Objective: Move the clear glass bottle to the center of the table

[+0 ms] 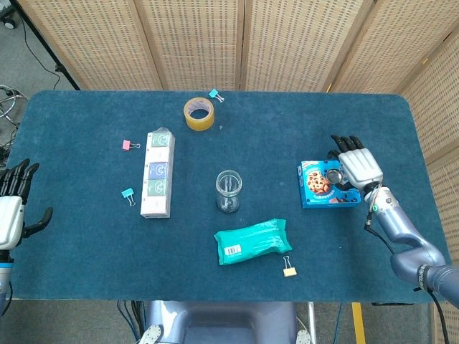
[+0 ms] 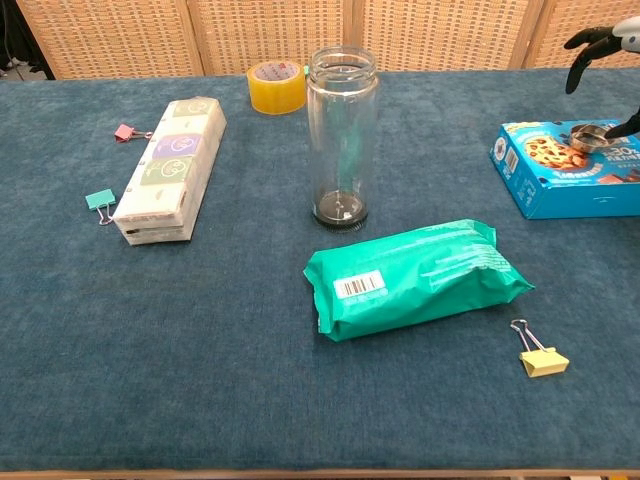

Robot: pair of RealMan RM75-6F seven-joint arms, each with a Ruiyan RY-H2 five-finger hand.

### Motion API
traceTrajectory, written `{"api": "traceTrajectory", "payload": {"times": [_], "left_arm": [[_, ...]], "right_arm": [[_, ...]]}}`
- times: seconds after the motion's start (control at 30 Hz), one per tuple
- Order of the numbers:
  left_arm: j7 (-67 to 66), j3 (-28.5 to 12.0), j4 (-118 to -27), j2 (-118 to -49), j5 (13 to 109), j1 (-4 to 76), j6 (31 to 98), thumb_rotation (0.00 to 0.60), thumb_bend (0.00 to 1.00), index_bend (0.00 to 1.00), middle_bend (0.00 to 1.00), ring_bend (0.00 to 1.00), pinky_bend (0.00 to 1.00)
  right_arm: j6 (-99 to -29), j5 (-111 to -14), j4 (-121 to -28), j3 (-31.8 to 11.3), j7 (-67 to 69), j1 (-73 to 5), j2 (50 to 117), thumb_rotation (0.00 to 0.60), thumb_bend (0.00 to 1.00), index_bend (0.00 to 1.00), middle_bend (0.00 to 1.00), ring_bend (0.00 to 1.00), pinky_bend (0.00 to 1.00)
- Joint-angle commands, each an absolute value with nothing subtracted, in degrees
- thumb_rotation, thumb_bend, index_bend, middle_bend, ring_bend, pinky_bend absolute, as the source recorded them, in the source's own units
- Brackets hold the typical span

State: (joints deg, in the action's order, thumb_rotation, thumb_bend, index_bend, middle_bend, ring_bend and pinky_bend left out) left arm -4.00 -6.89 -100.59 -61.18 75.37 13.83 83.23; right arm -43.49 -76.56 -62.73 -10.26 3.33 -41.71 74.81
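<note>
**Bottle upright mid-table, both hands empty**

The bottle is seen standing upright and uncapped near the middle of the table, held by neither hand. A green packet lies just nearer the front edge, with a yellow clip beside it. Toward the left edge a long tissue pack is laid, flanked by a pink clip and a teal clip. A tape roll is set near the back edge.

The right hand is held over the right part of a blue cookie box near the right edge, fingers spread and nothing gripped; whether the box is touched cannot be told. A small metal cap rests on the box. The left hand is held at the left edge, fingers apart and empty.
</note>
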Motion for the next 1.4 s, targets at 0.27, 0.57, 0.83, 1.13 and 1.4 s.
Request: {"api": "traceTrajectory", "payload": {"times": [0.27, 0.57, 0.83, 1.13, 1.4], "left_arm": [[-4.56, -7.61, -99.97, -61.56, 74.84, 13.9, 82.2, 0.6, 0.34, 0.0, 0.0, 0.0, 0.0], [-4.67, -8.07, -99.66, -61.68, 74.32, 13.98, 81.1, 0.6, 0.34, 0.0, 0.0, 0.0, 0.0], [-4.75, -8.32, -99.65, -61.67, 74.38, 13.92, 80.73, 0.6, 0.34, 0.0, 0.0, 0.0, 0.0], [-4.38, -8.51, -99.57, -61.62, 74.71, 13.72, 80.67, 0.6, 0.34, 0.0, 0.0, 0.0, 0.0], [-4.1, -8.68, -99.42, -61.56, 74.73, 13.71, 80.25, 0.6, 0.34, 0.0, 0.0, 0.0, 0.0]], "right_arm": [[-42.83, -78.31, -56.35, -9.04, 7.09, -43.41, 78.28, 0.6, 0.28, 0.35, 0.0, 0.0, 0.0], [-43.18, -78.99, -53.82, -8.63, 9.11, -44.13, 79.63, 0.6, 0.42, 0.41, 0.0, 0.0, 0.0], [-42.53, -79.19, -52.97, -7.76, 9.85, -44.25, 80.02, 0.6, 0.43, 0.4, 0.0, 0.0, 0.0], [-42.39, -79.52, -51.66, -7.23, 11.24, -44.47, 81.0, 0.6, 0.48, 0.49, 0.0, 0.0, 0.0], [-44.13, -80.12, -51.35, -7.17, 11.96, -44.28, 81.14, 0.6, 0.55, 0.61, 0.0, 0.0, 0.0]]}}
